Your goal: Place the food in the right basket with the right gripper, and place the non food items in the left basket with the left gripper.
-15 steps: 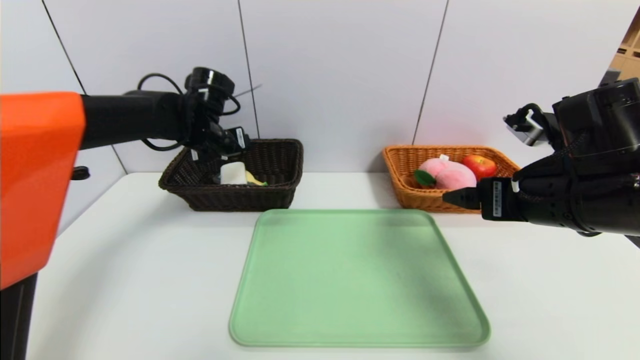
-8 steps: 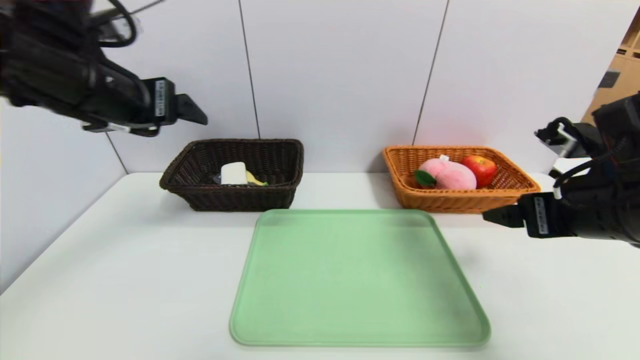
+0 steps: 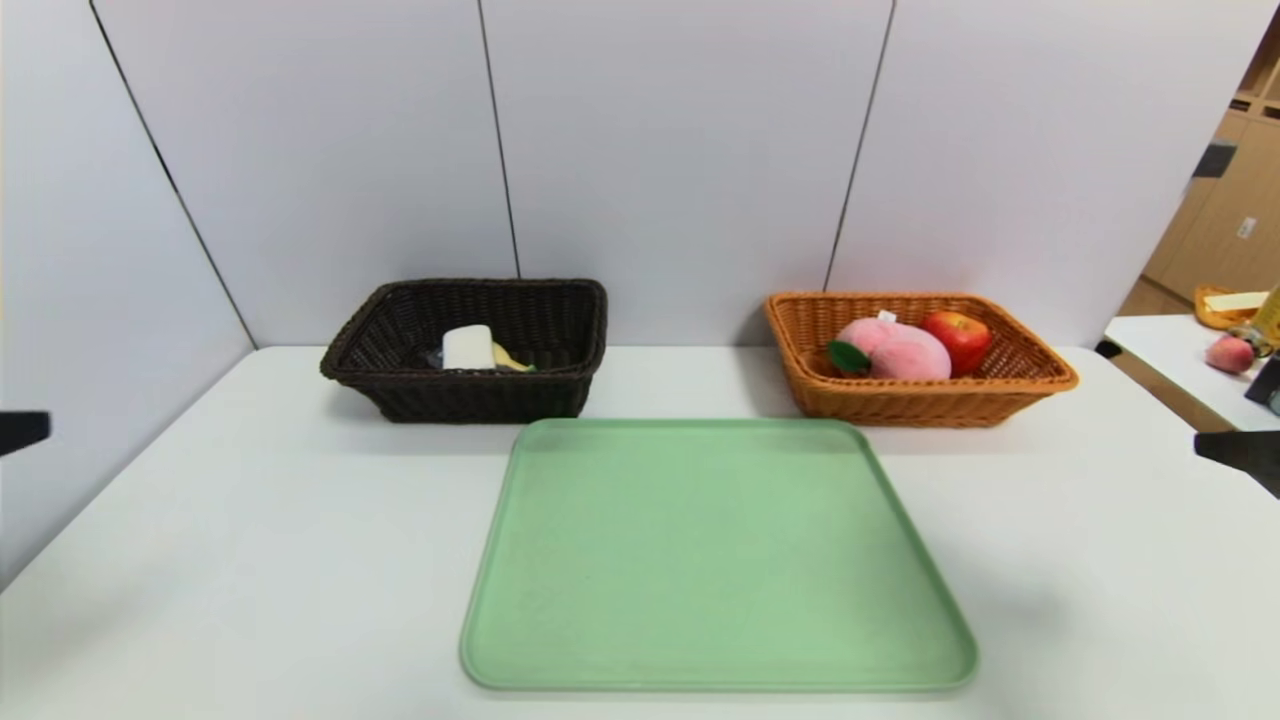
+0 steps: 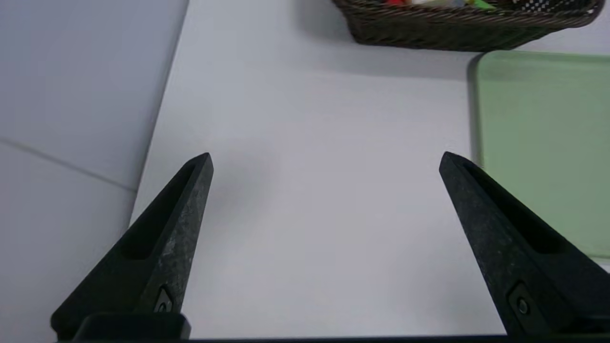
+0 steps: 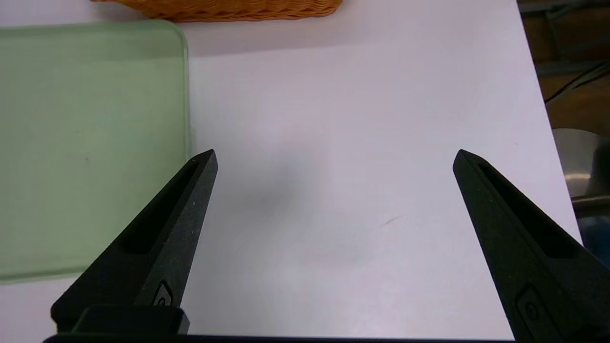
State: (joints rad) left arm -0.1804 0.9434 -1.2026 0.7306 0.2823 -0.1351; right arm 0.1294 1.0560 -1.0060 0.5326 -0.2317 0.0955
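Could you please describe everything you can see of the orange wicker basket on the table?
The orange-tan basket is rectangular, woven wicker with flared sides and a braided rim. It stands upright on the white table, at the back right near the wall, just beyond the far right corner of the green tray; whether they touch is unclear. Inside lie a pink plush peach with a green leaf and, beside it, a red-yellow apple. No gripper is near it.

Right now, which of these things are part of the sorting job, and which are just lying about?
Job:
dark basket with white block and yellow banana-like item
orange basket with plush peach and apple
left pincer, open
right pincer, open

Lying about:
green tray, bare
side table with a peach
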